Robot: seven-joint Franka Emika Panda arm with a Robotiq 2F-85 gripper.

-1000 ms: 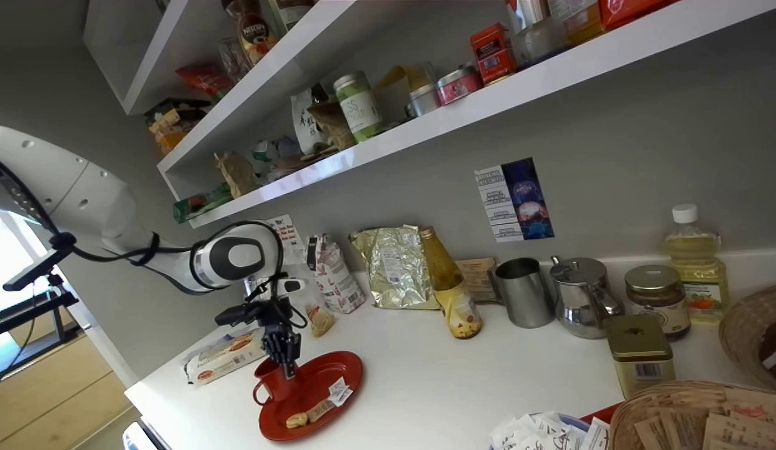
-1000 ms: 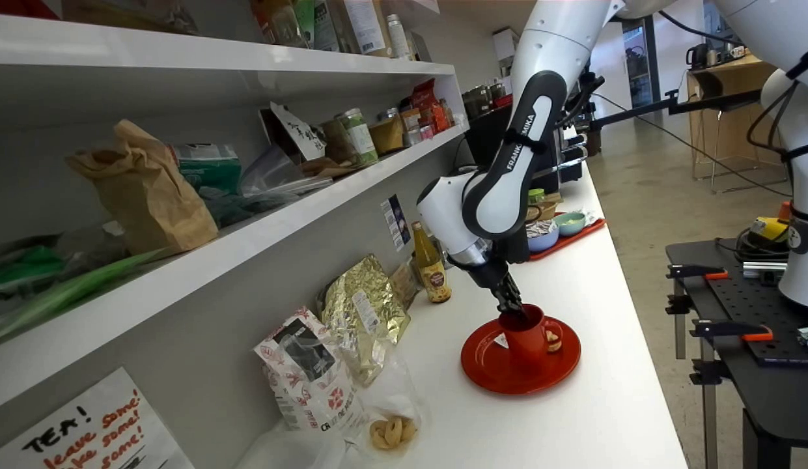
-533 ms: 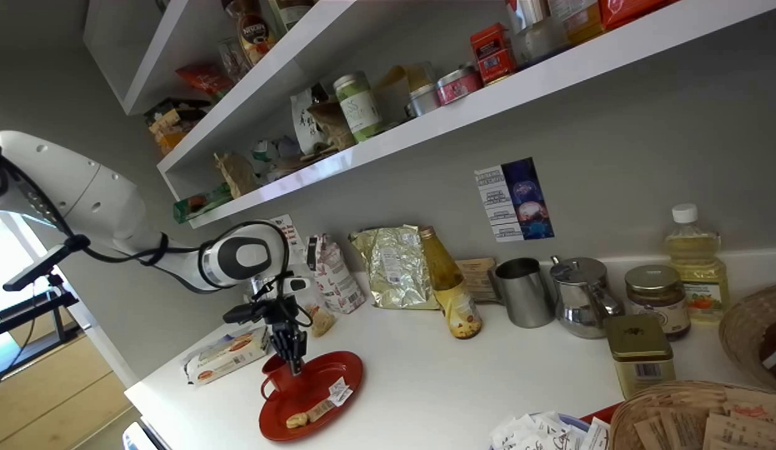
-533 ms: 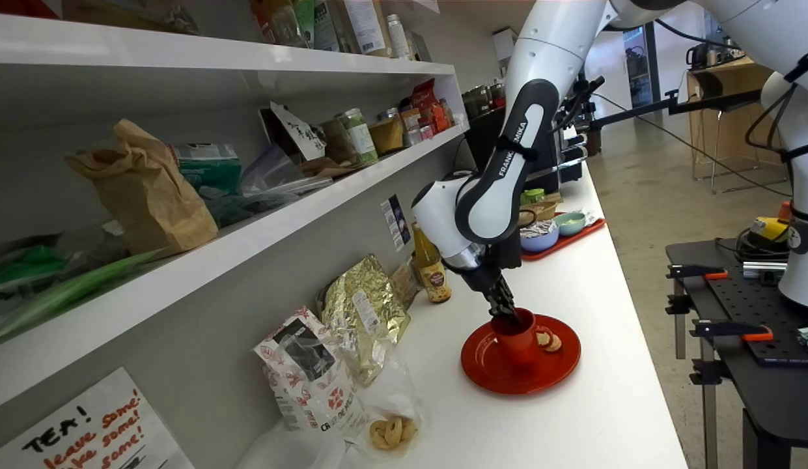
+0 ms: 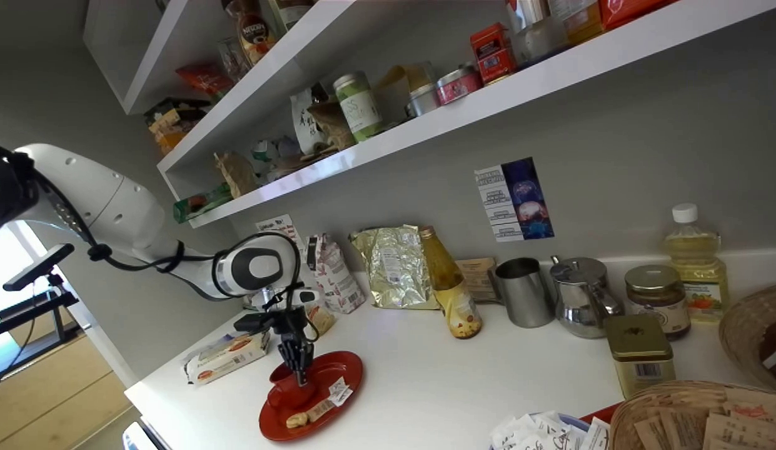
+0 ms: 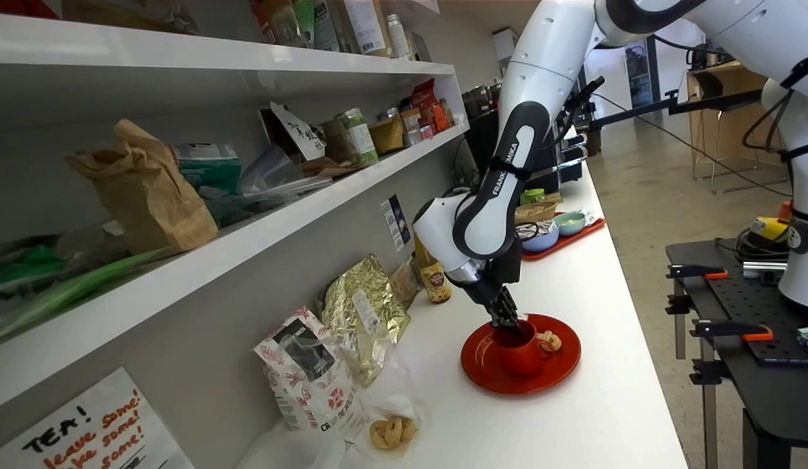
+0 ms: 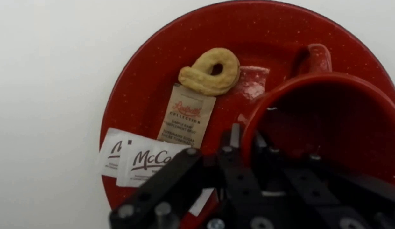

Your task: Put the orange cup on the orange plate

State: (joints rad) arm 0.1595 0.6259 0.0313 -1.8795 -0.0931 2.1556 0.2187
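The orange cup [image 5: 294, 392] is upright over the middle of the orange plate [image 5: 349, 370]. The cup [image 6: 524, 356] and plate [image 6: 480, 361] also show in an exterior view, where the cup's base looks to be at the plate's surface; I cannot tell for sure that it touches. My gripper [image 6: 508, 326] points down at the cup's rim. In the wrist view the fingers [image 7: 247, 140] are closed on the near rim, one inside the cup [image 7: 331, 124] and one outside. The plate [image 7: 137, 76] also bears a yellowish ring-shaped biscuit [image 7: 213, 73] and paper sachets [image 7: 187, 117].
A leaning yellow bottle [image 5: 450, 287], a gold foil bag [image 5: 394, 269] and a red-white bag [image 5: 336, 275] stand along the wall. A long packet [image 5: 231, 359] lies behind the plate. A shelf [image 6: 280, 215] runs above the counter. Grey metal mugs [image 5: 528, 294] stand farther right.
My gripper has moved down with the cup, which now sits lower over the plate. In an exterior view it has also shifted right. The biscuit is more exposed beside the cup.
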